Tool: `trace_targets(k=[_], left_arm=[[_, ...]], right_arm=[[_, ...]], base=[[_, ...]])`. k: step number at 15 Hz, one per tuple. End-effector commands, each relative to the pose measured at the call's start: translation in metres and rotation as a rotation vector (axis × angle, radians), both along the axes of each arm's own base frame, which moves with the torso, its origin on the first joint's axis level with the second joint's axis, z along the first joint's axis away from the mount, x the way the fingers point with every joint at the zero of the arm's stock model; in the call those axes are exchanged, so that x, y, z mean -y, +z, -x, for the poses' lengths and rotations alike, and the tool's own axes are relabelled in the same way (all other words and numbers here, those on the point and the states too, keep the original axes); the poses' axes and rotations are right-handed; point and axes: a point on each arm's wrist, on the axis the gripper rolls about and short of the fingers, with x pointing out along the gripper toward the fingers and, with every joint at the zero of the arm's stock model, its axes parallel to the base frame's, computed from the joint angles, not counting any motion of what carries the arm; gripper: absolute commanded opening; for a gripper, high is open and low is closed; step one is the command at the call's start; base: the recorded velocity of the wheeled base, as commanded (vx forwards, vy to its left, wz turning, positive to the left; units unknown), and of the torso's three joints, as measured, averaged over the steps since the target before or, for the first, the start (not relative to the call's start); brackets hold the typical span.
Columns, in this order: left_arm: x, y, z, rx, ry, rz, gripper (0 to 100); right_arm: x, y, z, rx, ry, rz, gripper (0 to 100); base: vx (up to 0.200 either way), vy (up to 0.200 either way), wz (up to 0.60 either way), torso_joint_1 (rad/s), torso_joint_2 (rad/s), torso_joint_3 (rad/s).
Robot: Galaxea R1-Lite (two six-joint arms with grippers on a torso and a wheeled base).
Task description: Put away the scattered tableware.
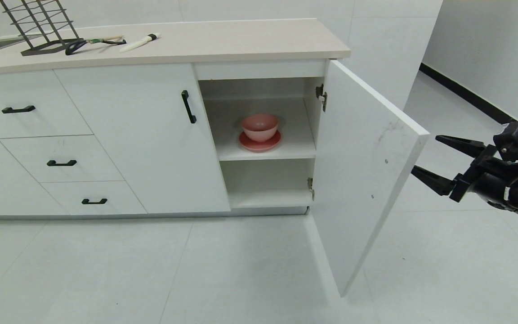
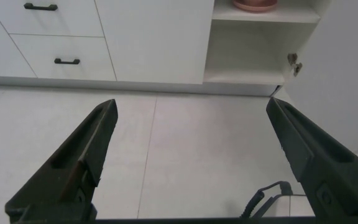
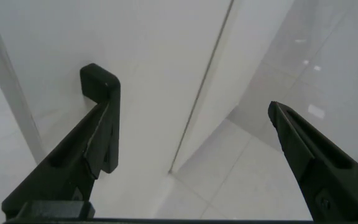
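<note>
I am looking at a plain pale pink bowl (image 1: 259, 126) and a deeper coral-red plate (image 1: 259, 143). The cabinet (image 1: 142, 135) is showing plain white, its handles (image 1: 189, 106) black, the countertop (image 1: 205, 42) pale beige. My right gripper (image 1: 425, 153) is showing matte black.

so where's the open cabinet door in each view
head view: open cabinet door right of centre, swung out toward the right end effector.
left wrist view: its inner face, just past the lower hinge.
right wrist view: its outer face close up, carrying the black handle.
shared landmark: the lower hinge ties the head and left wrist views together; the door itself is in all three.
</note>
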Motion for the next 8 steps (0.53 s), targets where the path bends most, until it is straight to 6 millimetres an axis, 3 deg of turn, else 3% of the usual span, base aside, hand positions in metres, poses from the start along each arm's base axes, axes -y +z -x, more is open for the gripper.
trace_targets(k=[1, 8], left_arm=[[0.0, 0.0, 0.0, -0.001, 0.001, 0.001, 100], [0.0, 0.0, 0.0, -0.001, 0.001, 0.001, 100]], right_arm=[[-0.01, -0.005, -0.003, -0.015, 0.035, 0.003, 100], [-0.032, -0.009, -0.012, -0.022, 0.109, 0.004, 100]], base=[[0.0, 0.0, 0.0, 0.0, 0.0, 0.0], [0.0, 0.0, 0.0, 0.0, 0.0, 0.0]])
